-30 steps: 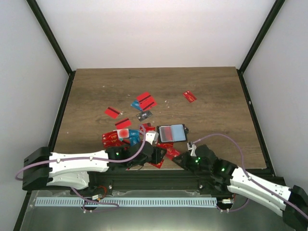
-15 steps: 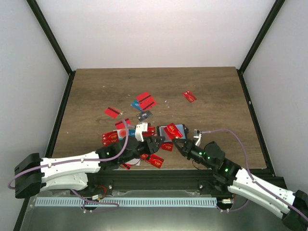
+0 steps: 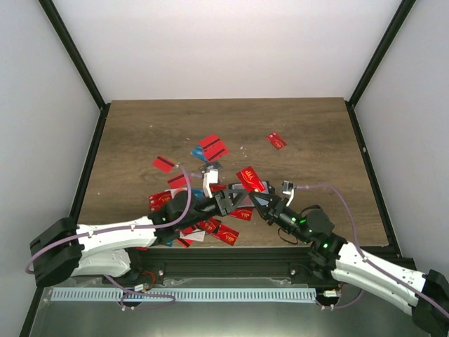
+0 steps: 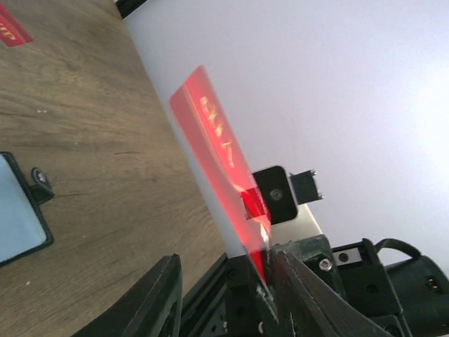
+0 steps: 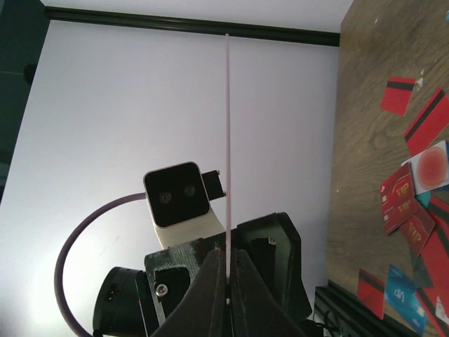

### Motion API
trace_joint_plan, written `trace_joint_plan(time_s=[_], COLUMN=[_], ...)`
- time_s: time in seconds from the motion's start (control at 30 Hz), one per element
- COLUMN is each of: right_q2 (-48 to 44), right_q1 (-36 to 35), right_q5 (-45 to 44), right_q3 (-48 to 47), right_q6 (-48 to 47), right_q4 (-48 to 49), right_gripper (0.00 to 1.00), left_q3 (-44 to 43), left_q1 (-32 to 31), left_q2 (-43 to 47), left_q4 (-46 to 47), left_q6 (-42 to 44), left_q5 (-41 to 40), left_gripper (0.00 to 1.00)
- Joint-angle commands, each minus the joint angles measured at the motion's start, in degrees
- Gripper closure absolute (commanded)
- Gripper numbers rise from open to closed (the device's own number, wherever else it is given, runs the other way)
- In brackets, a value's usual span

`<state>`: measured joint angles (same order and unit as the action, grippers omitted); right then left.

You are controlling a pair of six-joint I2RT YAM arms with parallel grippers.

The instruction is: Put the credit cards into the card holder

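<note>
Credit cards [image 3: 163, 201]: loose, red with a few blue, heaped on the table [image 3: 140, 133] to the left of and beneath the left arm's wrist. More lie flat beyond both grippers. Left gripper [image 4: 224, 270]: raised over the near middle of the table, fingers spread with nothing clamped. Card holder [image 4: 17, 217]: lies opened flat on the table, ahead and to the left of the left gripper's fingers, with its greyish-blue inside facing up. Only one corner of it enters the left wrist view, and it is partly hidden from above. Red card [image 3: 249, 177]: off the table and tilted, close beside the left gripper's right-hand finger; whether it touches the finger cannot be told. Its lower end is pinched in the right gripper [image 3: 259, 200], whose fingers are pressed together on it, and it appears edge-on in the right wrist view. Lone card [image 3: 276, 140]: red, lying flat, well beyond the right gripper and to its right.
</note>
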<state>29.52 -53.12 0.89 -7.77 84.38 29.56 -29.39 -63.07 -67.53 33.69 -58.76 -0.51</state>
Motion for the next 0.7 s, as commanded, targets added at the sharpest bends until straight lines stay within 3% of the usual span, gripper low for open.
trace_joint_plan(time_s=[0.0, 0.23, 0.5, 0.67], right_q2=[2.3, 4.9, 6.2, 6.3], right_q1=[-0.2, -0.2, -0.2, -0.2], right_q5=[1.5, 3.3, 4.6, 5.0], right_q3=[-0.3, -0.2, 0.0, 0.6], right_q6=[0.9, 1.0, 1.5, 1.5], right_q4=[7.1, 10.3, 11.6, 12.1], right_gripper=[0.99, 0.99, 0.99, 0.99], left_q3=[0.1, -0.5, -0.9, -0.9], left_q1=[0.9, 1.3, 1.5, 2.1], left_q2=[-1.0, -2.2, -3.8, -4.3], left_q4=[7.6, 9.0, 9.7, 10.1], left_q6=[0.8, 1.0, 0.7, 0.7], left_q5=[2.3, 2.0, 1.4, 1.3], left_gripper=[0.62, 0.73, 0.95, 0.96])
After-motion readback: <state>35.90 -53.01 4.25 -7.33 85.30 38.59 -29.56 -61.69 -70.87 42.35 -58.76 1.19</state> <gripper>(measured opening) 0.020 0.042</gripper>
